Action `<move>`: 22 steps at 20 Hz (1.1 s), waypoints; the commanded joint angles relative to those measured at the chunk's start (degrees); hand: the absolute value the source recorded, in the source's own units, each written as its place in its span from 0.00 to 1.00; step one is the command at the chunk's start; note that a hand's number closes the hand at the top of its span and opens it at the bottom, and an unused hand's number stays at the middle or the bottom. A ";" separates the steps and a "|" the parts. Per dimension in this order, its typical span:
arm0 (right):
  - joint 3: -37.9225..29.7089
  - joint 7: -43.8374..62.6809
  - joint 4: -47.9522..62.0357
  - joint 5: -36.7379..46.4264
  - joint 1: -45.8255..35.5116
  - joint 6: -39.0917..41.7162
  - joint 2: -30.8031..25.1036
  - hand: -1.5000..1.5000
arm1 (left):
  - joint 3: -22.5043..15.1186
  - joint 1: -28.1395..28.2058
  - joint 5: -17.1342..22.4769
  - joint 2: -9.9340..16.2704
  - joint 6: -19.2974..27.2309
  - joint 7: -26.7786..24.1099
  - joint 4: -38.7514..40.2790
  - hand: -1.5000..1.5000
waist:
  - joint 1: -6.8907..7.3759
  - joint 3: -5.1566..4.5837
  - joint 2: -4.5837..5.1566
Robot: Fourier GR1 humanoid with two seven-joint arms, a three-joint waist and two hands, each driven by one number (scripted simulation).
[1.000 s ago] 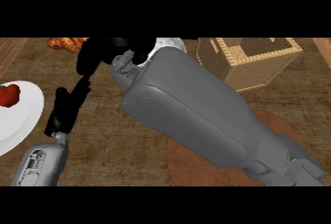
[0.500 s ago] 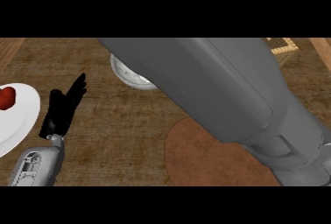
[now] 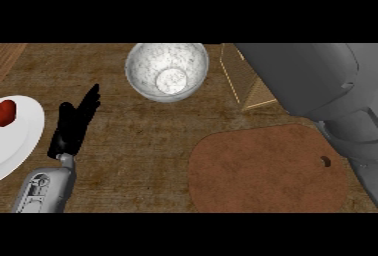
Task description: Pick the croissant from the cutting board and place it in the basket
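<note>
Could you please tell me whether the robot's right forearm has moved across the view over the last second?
Yes. The grey right forearm has swung rightward, uncovering the glass bowl and the brown round cutting board; the black left hand rests open.

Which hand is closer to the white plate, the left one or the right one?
Left. The left hand rests open just right of the plate. The right hand is out of view; only its forearm shows, far across the counter.

Wooden counter (image 3: 148,150), cutting board (image 3: 266,172), glass bowl (image 3: 167,70), basket (image 3: 247,82), white plate (image 3: 18,132)
</note>
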 commanded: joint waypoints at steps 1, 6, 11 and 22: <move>-0.91 -3.46 4.56 0.85 0.50 4.36 -4.33 1.00 | -0.86 0.74 -1.14 -1.56 1.28 -1.93 1.30 0.50 | -0.19 0.03 0.02; -0.65 -9.92 7.32 3.64 4.45 3.86 -9.26 1.00 | 0.81 2.41 1.34 1.22 -1.96 1.02 -2.61 0.50 | 0.13 0.08 -0.05; -2.79 -18.01 6.87 3.23 8.43 3.59 -12.26 1.00 | 1.94 -0.73 1.02 1.80 -1.66 0.50 0.30 0.50 | -0.29 0.09 0.07; -5.27 -26.60 8.13 4.67 16.79 1.67 -11.77 1.00 | 0.34 1.01 -0.33 -1.16 -0.04 -0.25 0.19 0.50 | -0.25 0.09 -0.09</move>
